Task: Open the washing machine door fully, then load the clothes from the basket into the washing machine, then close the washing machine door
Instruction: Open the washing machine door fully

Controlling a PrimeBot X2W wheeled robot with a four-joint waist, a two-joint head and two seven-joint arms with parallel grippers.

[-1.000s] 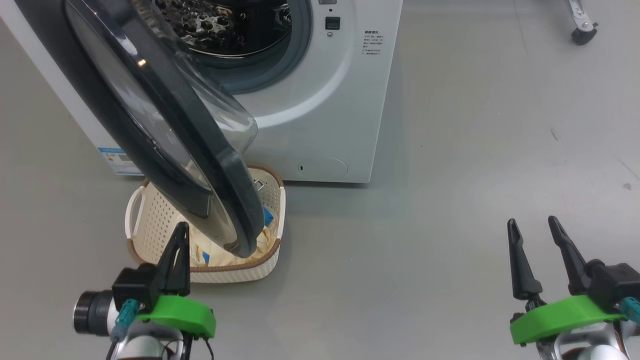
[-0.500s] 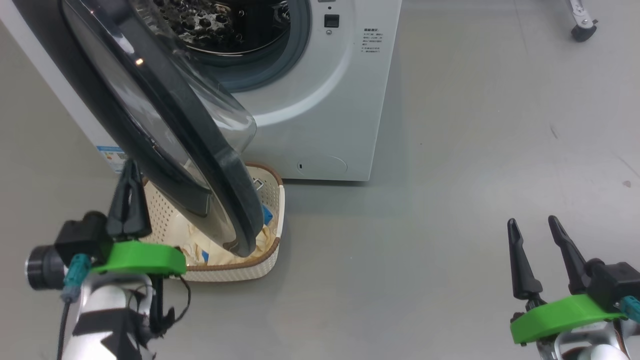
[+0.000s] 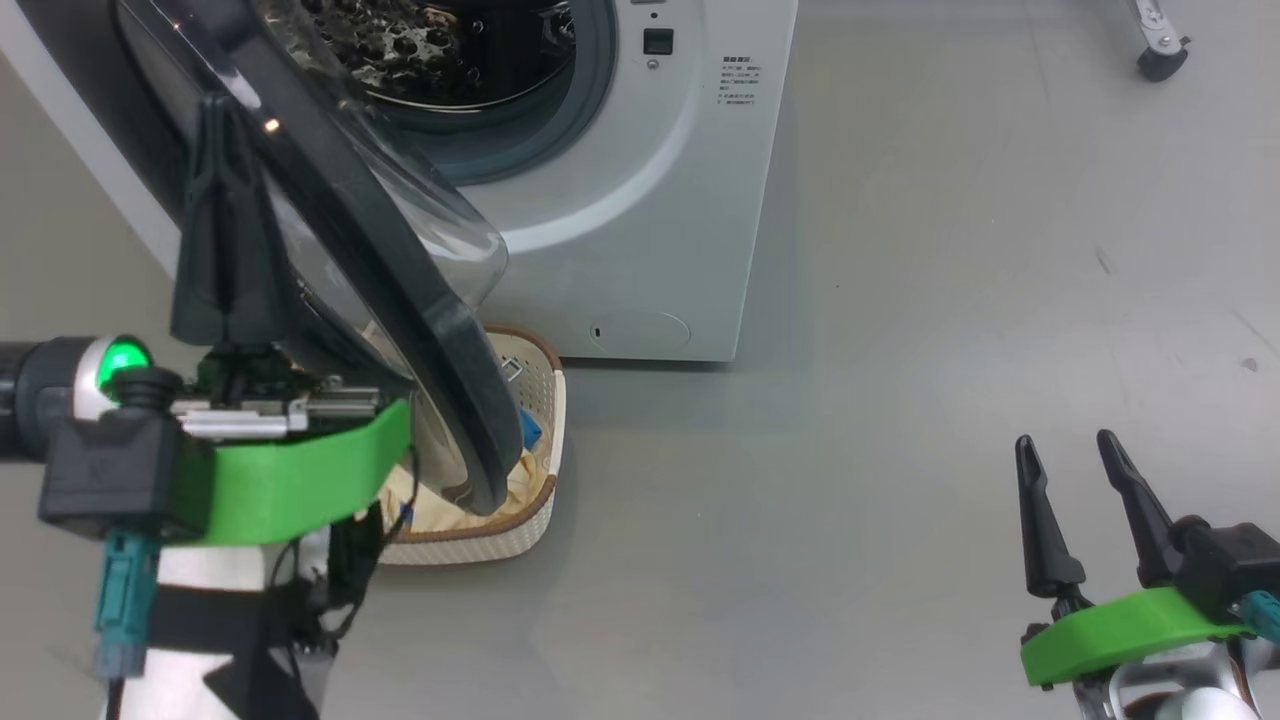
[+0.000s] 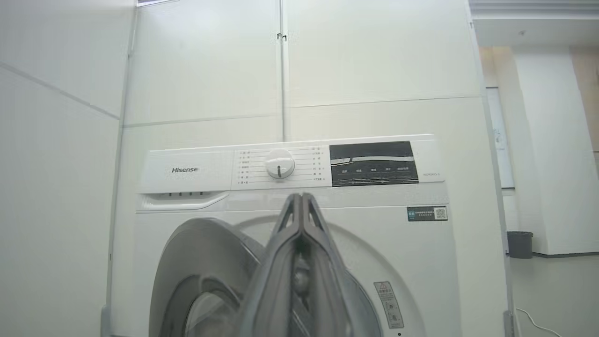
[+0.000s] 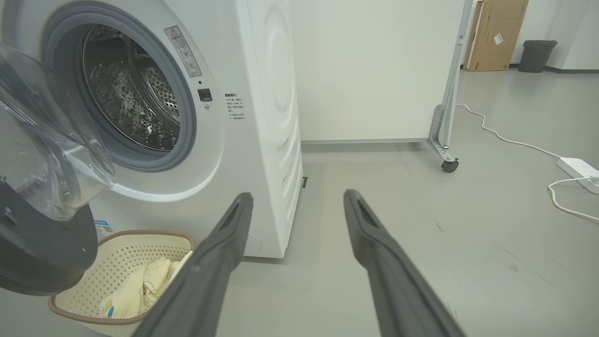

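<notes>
Our left gripper [image 3: 216, 110], long dark fingers pressed together on nothing, has climbed within a second from the small cream perforated basket [image 3: 548, 470] at seven o'clock to alongside the large round glossy black door [image 3: 440, 340] (half open, overhanging the basket). We judge a wider swing comes first: the pale cream-yellow clothes [image 5: 135, 290] lie beneath it; right gripper [image 3: 1063, 443] spread, four o'clock.
</notes>
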